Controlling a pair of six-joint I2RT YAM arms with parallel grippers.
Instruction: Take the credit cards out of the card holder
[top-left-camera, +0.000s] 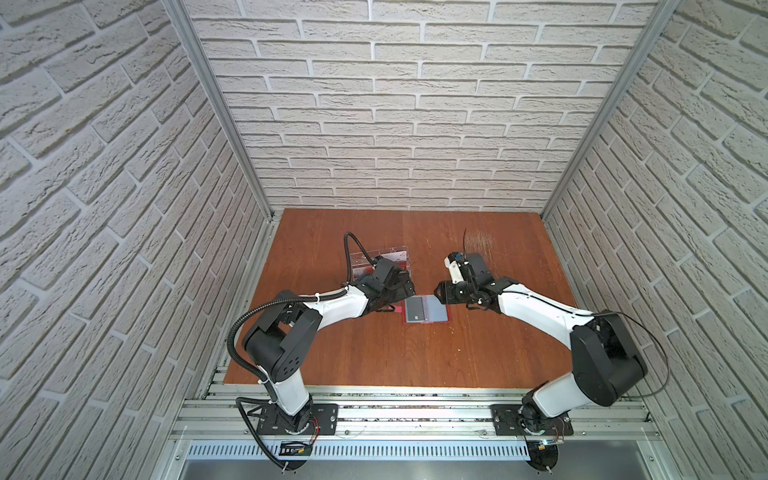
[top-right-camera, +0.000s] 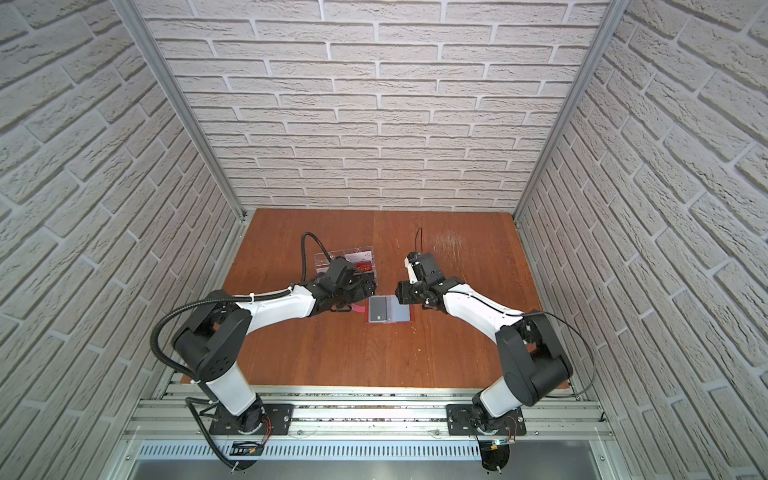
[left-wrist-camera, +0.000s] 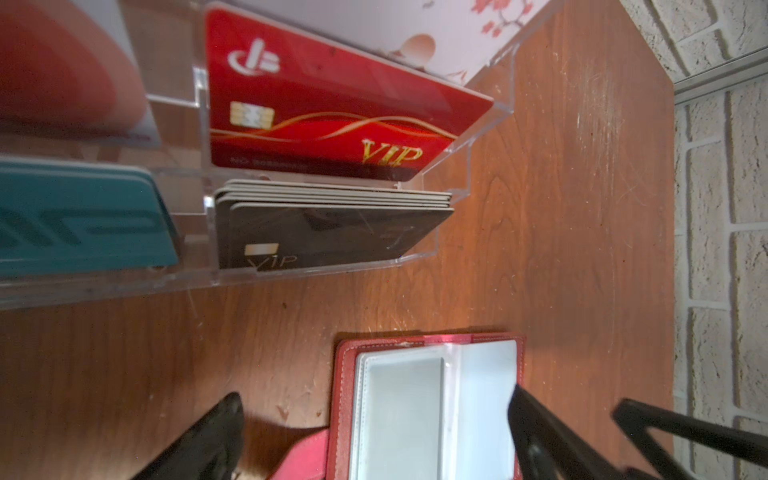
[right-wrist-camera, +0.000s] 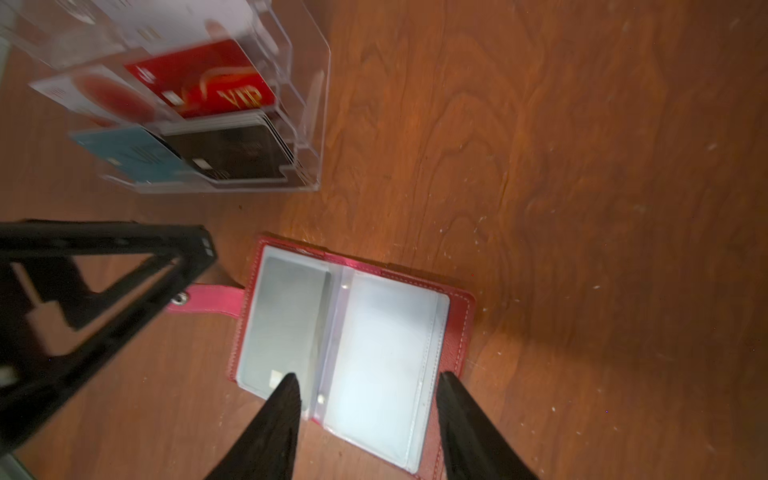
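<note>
My right gripper (right-wrist-camera: 369, 376) is closest to its camera. Its two black fingers (right-wrist-camera: 274, 424) are spread apart, with nothing pinched between them. One tip is over the near edge of the pocket that has a card in it. The other tip is by the red edge of the card holder (right-wrist-camera: 459, 320). I cannot tell if the tips touch it.

My left gripper (left-wrist-camera: 374, 392) is spread wide and holds nothing. One finger is over bare wood near the red strap (right-wrist-camera: 212, 297). The other is at the red outer edge of the holder.

There is open wood on the table (top-left-camera: 374, 353) to the right of the holder and toward my two bases. The brick walls (top-left-camera: 415, 124) stand well away from it. The closest edge is the clear tray (left-wrist-camera: 457, 195), which is behind my left gripper, near the holder but not touching it.

In both top views the card holder (top-left-camera: 440, 316) (top-right-camera: 401, 313) lies open and flat in the middle of the table, between my two grippers. A dark grey credit card (right-wrist-camera: 286, 316) sits in the pocket on the strap side. A stack of black cards (left-wrist-camera: 332, 232) stands in a corner box of the tray. It is in front of the red VIP card (left-wrist-camera: 332, 116) and next to the teal card (left-wrist-camera: 83, 216).
</note>
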